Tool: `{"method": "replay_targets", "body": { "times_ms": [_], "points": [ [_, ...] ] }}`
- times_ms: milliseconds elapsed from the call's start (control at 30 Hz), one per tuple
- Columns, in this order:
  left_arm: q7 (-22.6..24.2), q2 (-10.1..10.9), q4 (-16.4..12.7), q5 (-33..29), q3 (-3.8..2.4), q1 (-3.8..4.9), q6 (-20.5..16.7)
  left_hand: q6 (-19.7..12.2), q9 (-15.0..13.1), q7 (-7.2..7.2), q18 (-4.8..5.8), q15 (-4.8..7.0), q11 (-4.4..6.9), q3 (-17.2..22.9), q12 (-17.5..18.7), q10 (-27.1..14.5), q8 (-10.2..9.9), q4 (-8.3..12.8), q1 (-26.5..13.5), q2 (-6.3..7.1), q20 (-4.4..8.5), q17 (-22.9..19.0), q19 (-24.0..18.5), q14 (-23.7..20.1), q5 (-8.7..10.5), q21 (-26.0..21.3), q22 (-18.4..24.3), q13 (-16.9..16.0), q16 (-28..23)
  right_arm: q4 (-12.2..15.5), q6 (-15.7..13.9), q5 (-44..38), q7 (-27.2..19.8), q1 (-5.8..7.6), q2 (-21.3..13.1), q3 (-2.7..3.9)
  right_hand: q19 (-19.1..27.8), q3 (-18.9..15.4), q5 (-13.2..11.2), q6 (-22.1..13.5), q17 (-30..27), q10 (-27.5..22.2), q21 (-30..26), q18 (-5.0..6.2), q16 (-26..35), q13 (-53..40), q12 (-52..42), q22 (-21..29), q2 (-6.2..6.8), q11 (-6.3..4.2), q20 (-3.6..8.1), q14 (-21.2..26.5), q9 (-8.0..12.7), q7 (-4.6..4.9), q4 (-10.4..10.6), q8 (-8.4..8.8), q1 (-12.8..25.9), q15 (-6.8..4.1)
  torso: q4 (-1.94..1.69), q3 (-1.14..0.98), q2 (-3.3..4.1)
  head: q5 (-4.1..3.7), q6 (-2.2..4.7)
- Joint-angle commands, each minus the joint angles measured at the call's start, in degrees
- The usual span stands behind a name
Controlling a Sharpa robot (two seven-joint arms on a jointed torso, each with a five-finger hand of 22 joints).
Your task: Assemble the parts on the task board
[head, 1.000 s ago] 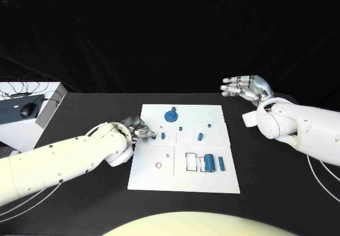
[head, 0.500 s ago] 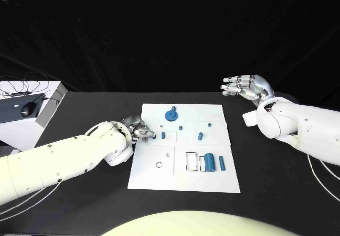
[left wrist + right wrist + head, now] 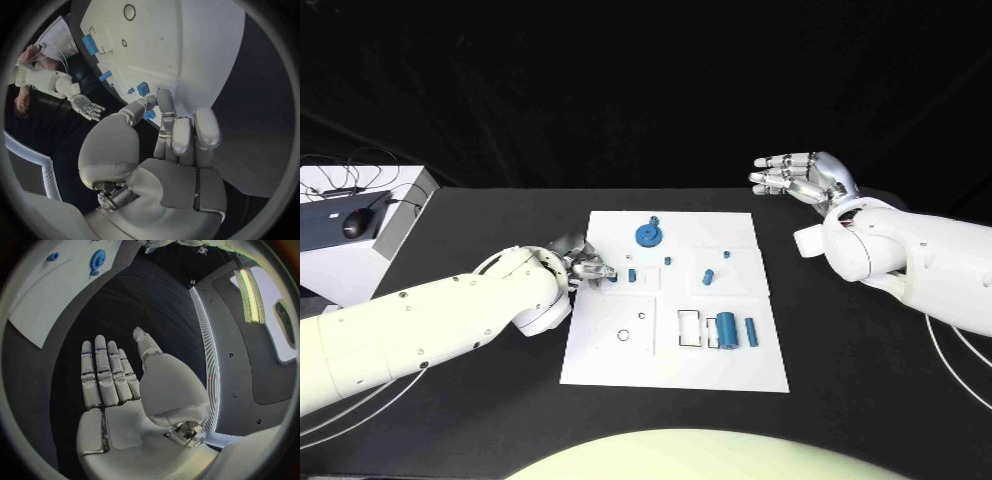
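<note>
Nothing has moved: left hand (image 3: pixel 583 262) still pinches small blue part (image 3: pixel 149 114).

Bench (image 3: pixel 877 380): we find bare black surface right of, behind and in front of the task board (image 3: pixel 675 370). Left side: we note the left hand (image 3: pixel 581 262) at the board's left edge, its arm lying across the near-left bench. Far left: a white box (image 3: pixel 351 250) with cables. Far right: the right hand (image 3: pixel 798 178) raised above the bench, well apart from the board.
</note>
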State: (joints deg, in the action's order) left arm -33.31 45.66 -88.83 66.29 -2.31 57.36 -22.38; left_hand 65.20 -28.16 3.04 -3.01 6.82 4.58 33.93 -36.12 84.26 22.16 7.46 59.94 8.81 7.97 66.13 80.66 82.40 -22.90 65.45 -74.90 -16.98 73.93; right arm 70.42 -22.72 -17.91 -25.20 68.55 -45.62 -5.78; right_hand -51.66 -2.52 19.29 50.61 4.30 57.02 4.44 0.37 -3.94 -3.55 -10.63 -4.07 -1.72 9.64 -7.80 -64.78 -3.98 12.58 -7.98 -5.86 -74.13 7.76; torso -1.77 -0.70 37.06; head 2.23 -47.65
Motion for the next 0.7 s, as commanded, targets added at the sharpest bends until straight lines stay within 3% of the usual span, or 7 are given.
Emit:
{"method": "replay_targets", "body": {
  "times_ms": [33,267,300,367,433,700],
  "points": [
    [-0.83,-0.56,0.25,0.18,0.21,-0.18,2.84,5.66,-7.86,-5.3,0.55,0.26,0.91,1.91,-0.32,2.5,0.19,1.74,1.05,-1.19,0.18,0.09,0.04,-0.01,-0.2,0.28,-1.16,0.05,0.24,0.04,0.62,-0.25,-0.41,0.01,-0.01,0.03,0.48,0.25,0.36,0.03,-0.07,0.05,-0.11,-0.37,0.22,0.09,0.03,0.0,-0.29,-0.1,-0.07,0.13,0.02,0.28,0.1,0.22,0.28,-0.02,0.03,0.01,0.03,-0.06,0.06],
    [-1.39,-1.28,0.77,0.34,0.27,-0.15,3.88,5.81,-7.81,-5.33,0.58,0.25,0.91,1.87,-0.51,2.51,0.13,1.78,0.86,-1.19,0.16,0.16,0.04,0.02,-0.55,0.31,-1.17,-0.04,0.32,0.1,0.61,-0.25,-0.41,0.01,-0.04,0.03,0.48,0.25,0.36,0.03,-0.07,0.05,-0.11,-0.37,0.22,0.09,0.03,0.0,-0.29,-0.1,-0.07,0.13,0.02,0.28,0.1,0.22,0.28,-0.02,0.0,0.0,0.02,-0.07,0.08],
    [-1.4,-1.36,0.78,0.33,0.28,-0.14,4.08,5.89,-7.8,-5.34,0.59,0.24,0.9,1.83,-0.63,2.52,0.13,1.83,0.75,-1.1,0.16,0.17,0.07,0.03,-1.08,0.37,-1.21,-0.1,0.34,0.12,0.61,-0.25,-0.41,0.01,-0.04,0.03,0.48,0.25,0.36,0.03,-0.07,0.05,-0.11,-0.37,0.22,0.09,0.03,0.0,-0.29,-0.1,-0.07,0.13,0.02,0.28,0.1,0.22,0.28,-0.02,-0.01,-0.01,0.03,-0.07,0.08],
    [-1.39,-1.48,0.79,0.28,0.3,-0.13,4.43,6.09,-7.85,-5.4,0.61,0.22,0.9,1.13,-0.91,2.52,0.22,1.87,0.4,-0.89,0.15,0.26,0.11,0.06,-4.42,0.49,-1.28,-0.2,0.44,0.14,0.6,-0.25,-0.41,0.01,-0.06,0.03,0.48,0.25,0.36,0.03,-0.07,0.05,-0.11,-0.37,0.22,0.09,0.03,0.0,-0.29,-0.1,-0.07,0.13,0.02,0.28,0.1,0.22,0.28,-0.02,-0.03,0.02,0.04,-0.08,0.02],
    [-1.37,-1.59,0.78,0.24,0.31,-0.13,4.85,6.06,-7.84,-5.39,0.64,0.18,0.85,-0.29,-1.06,2.5,0.18,2.22,0.58,-1.4,0.1,0.27,0.09,0.05,-5.24,0.59,-1.35,-0.23,0.5,0.15,0.6,-0.25,-0.41,0.01,-0.07,0.03,0.48,0.25,0.36,0.03,-0.07,0.05,-0.11,-0.37,0.22,0.09,0.03,0.0,-0.29,-0.1,-0.07,0.13,0.02,0.28,0.1,0.22,0.28,-0.02,-0.02,0.02,0.04,-0.08,0.06],
    [-1.07,-1.8,0.39,0.17,0.38,-0.11,6.79,6.66,-7.27,-5.48,0.66,0.03,0.77,-1.37,-1.58,2.52,0.0,1.95,0.9,-0.91,-0.09,0.46,0.06,0.12,-5.87,0.75,-1.44,-0.25,0.81,0.2,0.61,-0.26,-0.42,0.01,-0.11,0.03,0.48,0.25,0.36,0.03,-0.07,0.05,-0.11,-0.37,0.22,0.09,0.03,0.0,-0.29,-0.1,-0.07,0.13,0.02,0.28,0.1,0.22,0.28,-0.02,-0.07,0.06,0.01,-0.1,0.06]
  ]
}}
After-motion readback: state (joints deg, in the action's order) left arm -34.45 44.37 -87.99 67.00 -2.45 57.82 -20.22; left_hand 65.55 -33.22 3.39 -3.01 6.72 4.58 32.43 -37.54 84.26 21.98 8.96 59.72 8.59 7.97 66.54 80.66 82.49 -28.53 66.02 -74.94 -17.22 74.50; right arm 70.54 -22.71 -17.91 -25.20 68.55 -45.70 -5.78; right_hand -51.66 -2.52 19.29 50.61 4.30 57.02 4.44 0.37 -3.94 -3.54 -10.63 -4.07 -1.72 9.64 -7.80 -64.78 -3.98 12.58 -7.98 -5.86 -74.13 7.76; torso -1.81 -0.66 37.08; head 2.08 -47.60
